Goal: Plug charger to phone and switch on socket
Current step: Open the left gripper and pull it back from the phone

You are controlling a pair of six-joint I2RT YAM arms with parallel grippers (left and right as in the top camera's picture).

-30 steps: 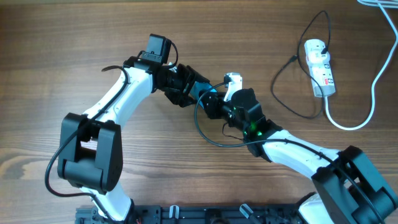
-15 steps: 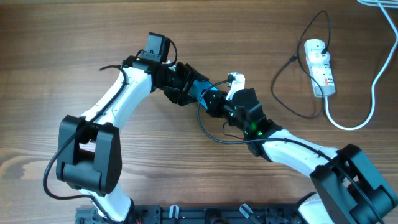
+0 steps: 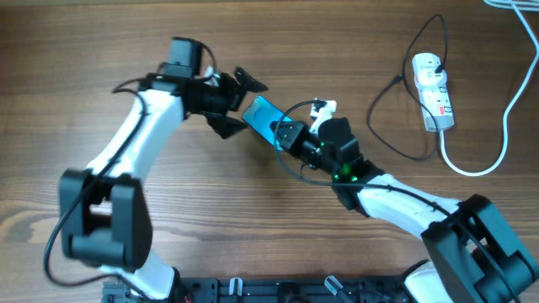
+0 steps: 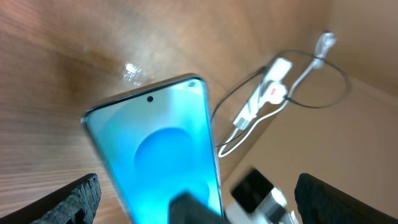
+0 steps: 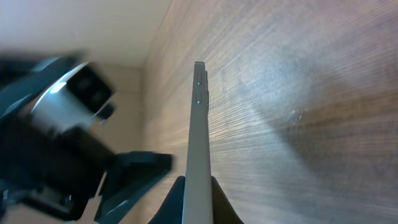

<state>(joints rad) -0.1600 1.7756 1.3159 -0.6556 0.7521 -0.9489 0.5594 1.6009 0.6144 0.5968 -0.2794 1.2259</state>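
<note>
Right hand (image 3: 288,135) is clamped on the flat turquoise-screen phone (image 3: 261,114); left hand (image 3: 238,106) is just beside it, fingers wide apart. White oblong socket strip (image 3: 433,91) and thin black charger cable (image 3: 371,114) sit well right of the phone.

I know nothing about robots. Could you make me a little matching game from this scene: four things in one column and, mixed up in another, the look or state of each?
Things:
1. phone
2. socket
3. left gripper
4. right gripper

States:
A. open, holding nothing
B. white, lying well away from both grippers
C. shut on the phone's edge
D. turquoise screen, held up in a grip

Pairs: 1-D, 2-B, 3-A, 4-C
</note>
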